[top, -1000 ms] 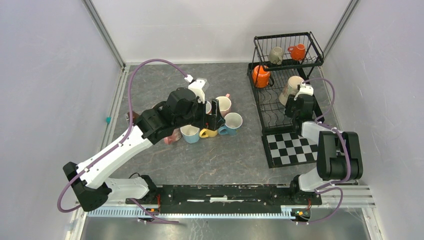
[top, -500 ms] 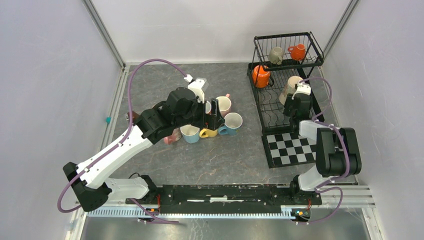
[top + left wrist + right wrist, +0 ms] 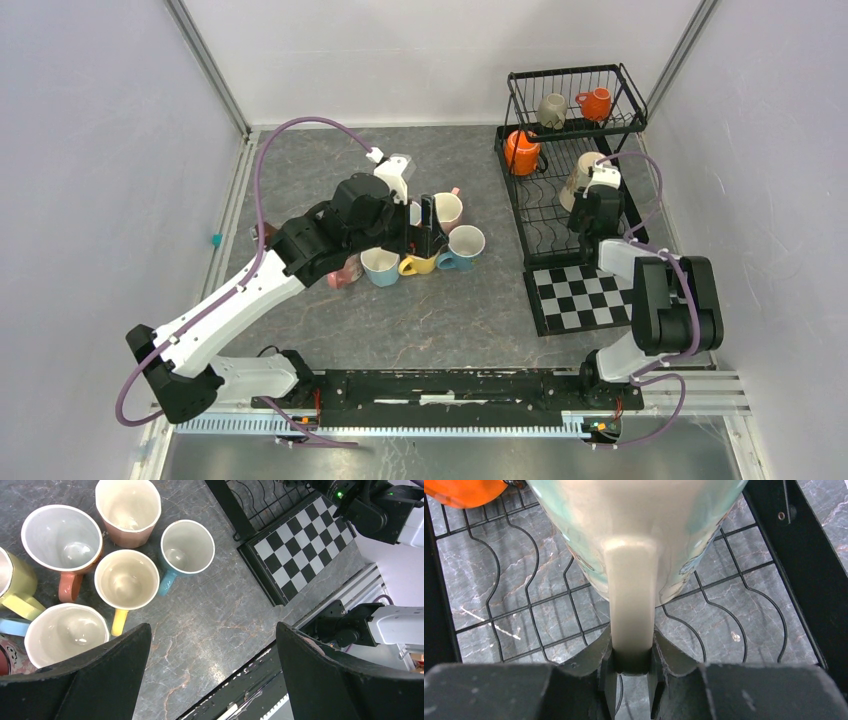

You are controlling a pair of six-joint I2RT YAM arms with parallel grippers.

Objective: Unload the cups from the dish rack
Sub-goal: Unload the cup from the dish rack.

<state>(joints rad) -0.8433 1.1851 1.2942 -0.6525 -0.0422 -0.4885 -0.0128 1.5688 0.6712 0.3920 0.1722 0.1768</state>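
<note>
Cream cup (image 3: 639, 540) leans on the lower tier of the dish rack (image 3: 527, 215). Right arm folded, reaching in from the near side. Right gripper (image 3: 632, 652) nearly closed, fingers pinching the cup's handle from both sides; only the right wrist view shows this. Left arm stretched over the counter (image 3: 210, 605). Left gripper (image 3: 211, 630) spread wide, holding nothing, above a cluster of upright cups (image 3: 127, 580).

We see a black wire dish rack (image 3: 575, 70), an orange mug (image 3: 520, 152), a cream mug (image 3: 639, 525), and a black-and-white checkered mat (image 3: 580, 295).
</note>
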